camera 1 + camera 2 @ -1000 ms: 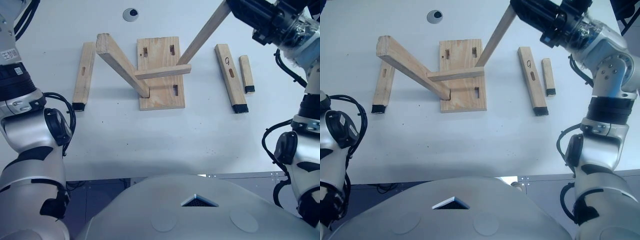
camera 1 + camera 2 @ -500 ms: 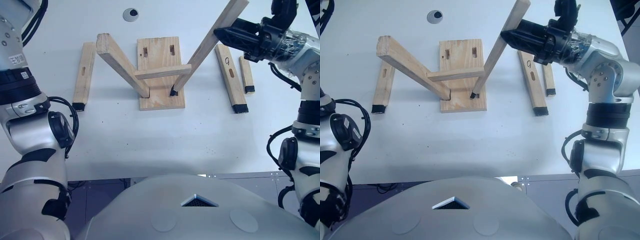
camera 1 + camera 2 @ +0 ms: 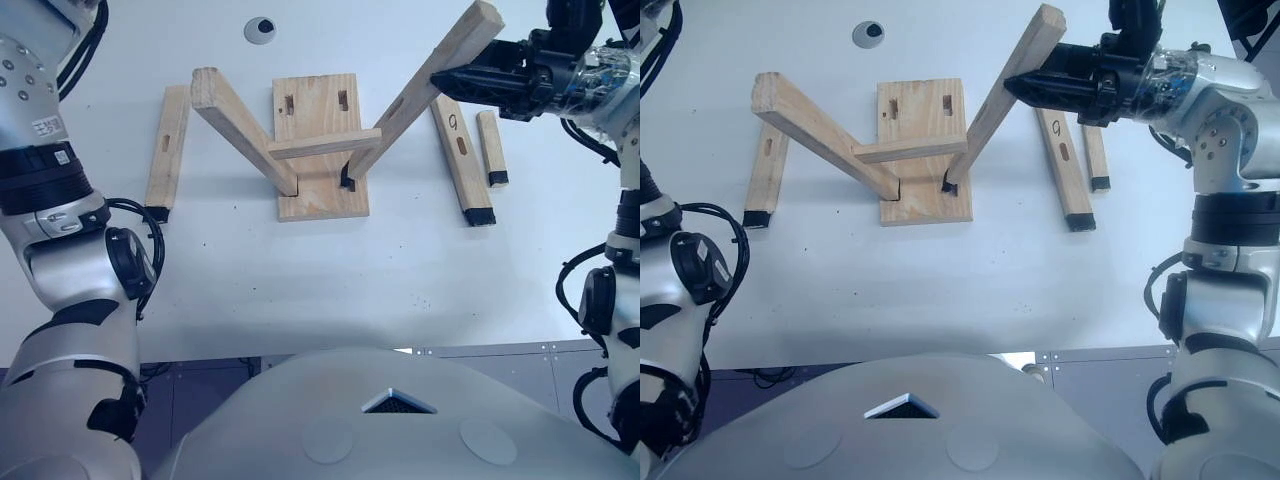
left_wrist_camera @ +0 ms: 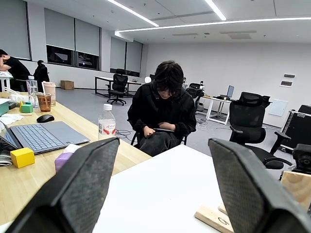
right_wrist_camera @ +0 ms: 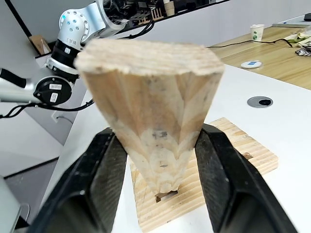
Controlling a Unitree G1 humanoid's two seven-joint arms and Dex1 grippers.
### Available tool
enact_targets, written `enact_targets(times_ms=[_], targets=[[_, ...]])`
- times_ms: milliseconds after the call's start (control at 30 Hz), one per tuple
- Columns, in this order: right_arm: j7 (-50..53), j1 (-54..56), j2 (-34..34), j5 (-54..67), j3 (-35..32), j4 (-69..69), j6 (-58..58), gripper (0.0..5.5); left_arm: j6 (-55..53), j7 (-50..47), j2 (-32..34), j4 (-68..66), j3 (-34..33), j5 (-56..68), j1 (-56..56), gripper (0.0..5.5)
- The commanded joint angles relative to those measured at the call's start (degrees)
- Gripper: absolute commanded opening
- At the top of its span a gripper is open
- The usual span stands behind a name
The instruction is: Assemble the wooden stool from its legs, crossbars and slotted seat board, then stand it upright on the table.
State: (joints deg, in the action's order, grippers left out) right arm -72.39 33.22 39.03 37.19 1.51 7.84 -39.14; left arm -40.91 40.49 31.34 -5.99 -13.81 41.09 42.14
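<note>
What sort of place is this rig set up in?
Probably an open-plan office used as a robot lab: rolling office chairs, a laptop on a wooden desk, ceiling strip lights. The right pincer holds a stool leg at a white table.

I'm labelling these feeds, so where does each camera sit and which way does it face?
Left eye: head, looking down at seat board; arms at both sides.
Right eye: head, same scene; both share the held leg.
Left wrist: left arm, facing across table into room; left gripper open.
Right wrist: right arm, looking along held leg; right gripper clamps it.
</note>
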Motion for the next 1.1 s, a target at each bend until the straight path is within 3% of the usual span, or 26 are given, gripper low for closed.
enact_targets(times_ms=[33,1100], targets=[[-1.44,-0.23,2.98,-6.19,4.33,-0.28,1.49,2.03,0.10,-0.41,-0.13,1.05,-0.67,-0.15,-1.22,3.35],[-8.78,4.82,8.27,-9.88,9.29,-4.76,1.26,2.02,0.55,-4.07,-3.36,5.58,-2.37,0.18,-6.33,3.35]])
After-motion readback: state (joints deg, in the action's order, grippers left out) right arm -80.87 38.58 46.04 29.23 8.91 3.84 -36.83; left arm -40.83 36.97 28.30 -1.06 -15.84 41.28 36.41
